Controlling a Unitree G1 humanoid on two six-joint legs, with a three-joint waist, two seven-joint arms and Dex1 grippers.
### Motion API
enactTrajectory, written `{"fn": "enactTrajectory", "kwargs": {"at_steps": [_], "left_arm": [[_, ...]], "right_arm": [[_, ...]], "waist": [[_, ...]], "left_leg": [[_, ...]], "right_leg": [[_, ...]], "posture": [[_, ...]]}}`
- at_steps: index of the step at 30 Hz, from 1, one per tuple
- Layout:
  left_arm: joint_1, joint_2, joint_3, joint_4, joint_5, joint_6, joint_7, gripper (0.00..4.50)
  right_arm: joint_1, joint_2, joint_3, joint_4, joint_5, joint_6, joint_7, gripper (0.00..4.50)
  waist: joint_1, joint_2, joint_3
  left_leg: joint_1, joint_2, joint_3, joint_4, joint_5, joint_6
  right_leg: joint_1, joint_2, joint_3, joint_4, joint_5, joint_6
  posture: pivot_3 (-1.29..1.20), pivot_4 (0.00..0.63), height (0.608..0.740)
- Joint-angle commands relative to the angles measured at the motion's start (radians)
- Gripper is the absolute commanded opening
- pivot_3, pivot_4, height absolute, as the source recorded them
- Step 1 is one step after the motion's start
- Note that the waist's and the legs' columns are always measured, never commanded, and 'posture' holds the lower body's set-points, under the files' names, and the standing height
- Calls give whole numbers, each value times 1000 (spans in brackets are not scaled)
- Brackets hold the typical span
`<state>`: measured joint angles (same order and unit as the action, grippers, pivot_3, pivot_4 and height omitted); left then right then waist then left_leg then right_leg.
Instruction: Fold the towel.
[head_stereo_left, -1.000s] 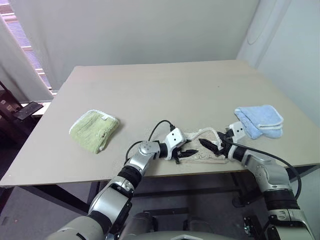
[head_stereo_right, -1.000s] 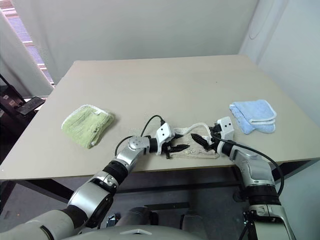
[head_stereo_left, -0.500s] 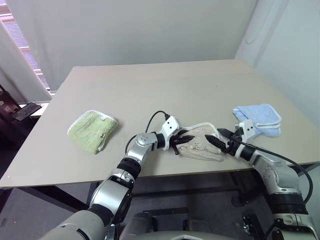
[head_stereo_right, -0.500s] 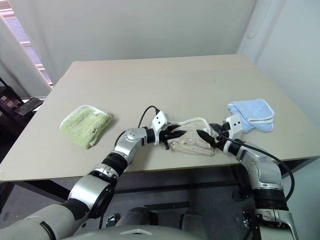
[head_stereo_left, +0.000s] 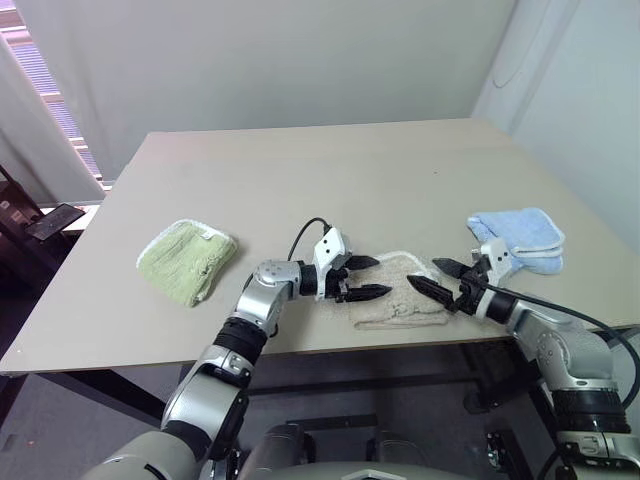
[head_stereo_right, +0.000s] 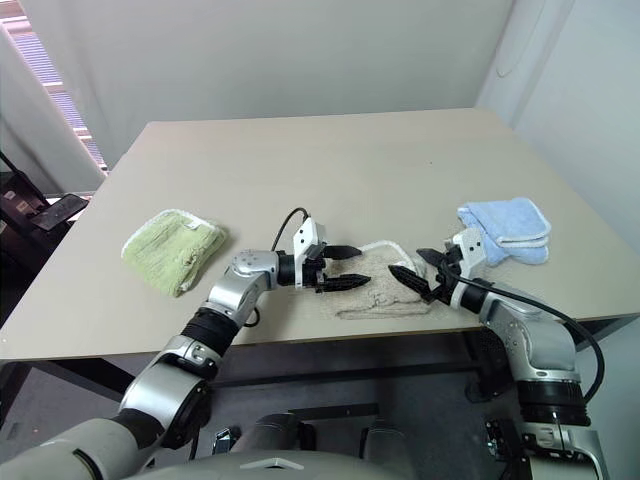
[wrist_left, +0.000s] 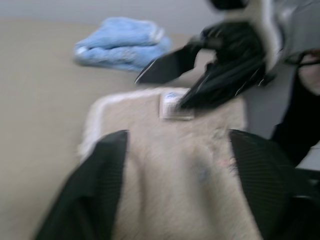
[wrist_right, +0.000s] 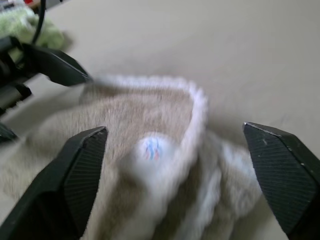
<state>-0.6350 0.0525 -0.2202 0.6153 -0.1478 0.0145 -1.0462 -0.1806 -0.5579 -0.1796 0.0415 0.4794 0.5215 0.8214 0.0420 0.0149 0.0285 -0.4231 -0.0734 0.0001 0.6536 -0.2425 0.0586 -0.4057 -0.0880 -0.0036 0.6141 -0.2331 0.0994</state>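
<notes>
Green cloth: lay folded at the left of the table, well apart from the work and no part of it.

Left gripper: pointed level toward the right, its two black fingers spread apart with nothing between them; the tips sat just at the towel's left edge.

Towel: the beige terry towel with white corded edging lay in a compact bundle near the table's front edge, between the two grippers. The right wrist view showed one layer lying over another, the white edge curving round the upper one, with a small label on top. It looked loosely doubled, the layers puffy and not squared.

Right gripper: aimed leftward at the towel's right end, fingers spread wide and empty, tips just beside the cloth.

Blue cloth: folded, just beyond the right gripper.

Step in hand: by the look of it, a fold had just been laid and both grippers had let go.

Next move: probably either pressing the bundle flat or taking an edge again for another fold; it would call for matching the corded edges so the layers line up.
</notes>
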Motion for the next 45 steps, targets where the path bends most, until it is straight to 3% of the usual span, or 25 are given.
{"fn": "enactTrajectory", "kwargs": {"at_steps": [1,5,8,15,18,22,33,45], "left_arm": [[-14,6,6,-19,32,-76,56,3711],[-7,35,50,-81,-40,10,19,3711],[-9,100,93,-179,-117,218,7,3711],[98,379,194,-516,-308,688,-39,3711],[147,456,250,-582,-384,811,-32,3711],[236,527,267,-656,-401,841,-17,3711],[381,516,260,-830,-510,926,66,3711],[386,485,196,-857,-525,923,94,3711]], "right_arm": [[-14,-24,-58,-70,49,8,5,4500],[-6,-33,-139,-148,164,110,-22,4500],[4,-60,-204,-211,301,291,-58,4500],[-56,-238,-296,14,498,752,-60,4500],[-76,-277,-246,98,464,786,-26,4500],[-105,-296,-157,186,415,789,27,4500],[-288,-230,52,401,283,746,141,4500],[-322,-165,155,428,218,760,235,4500]], "waist": [[0,0,0],[-1,0,0],[-3,0,0],[-7,1,0],[-4,0,0],[-5,1,0],[-6,1,0],[-8,1,0]], "left_leg": [[0,0,0,0,0,0],[-1,0,0,-1,0,0],[-1,0,0,-1,0,0],[-1,1,0,-1,0,0],[-1,1,0,-1,0,0],[0,1,0,-2,0,0],[-1,1,0,-3,0,0],[0,1,1,-4,0,-1]], "right_leg": [[0,0,0,0,0,0],[-1,0,0,0,1,1],[-2,0,0,0,0,0],[-1,0,0,0,0,-1],[-2,0,0,0,-1,-1],[-1,-1,0,0,-1,-1],[-3,-1,0,-1,-1,-1],[-3,-1,0,-1,0,-2]], "posture": [[0,0,736],[0,0,736],[0,0,736],[0,0,736],[0,0,736],[0,0,736],[0,0,736],[0,0,736]]}}
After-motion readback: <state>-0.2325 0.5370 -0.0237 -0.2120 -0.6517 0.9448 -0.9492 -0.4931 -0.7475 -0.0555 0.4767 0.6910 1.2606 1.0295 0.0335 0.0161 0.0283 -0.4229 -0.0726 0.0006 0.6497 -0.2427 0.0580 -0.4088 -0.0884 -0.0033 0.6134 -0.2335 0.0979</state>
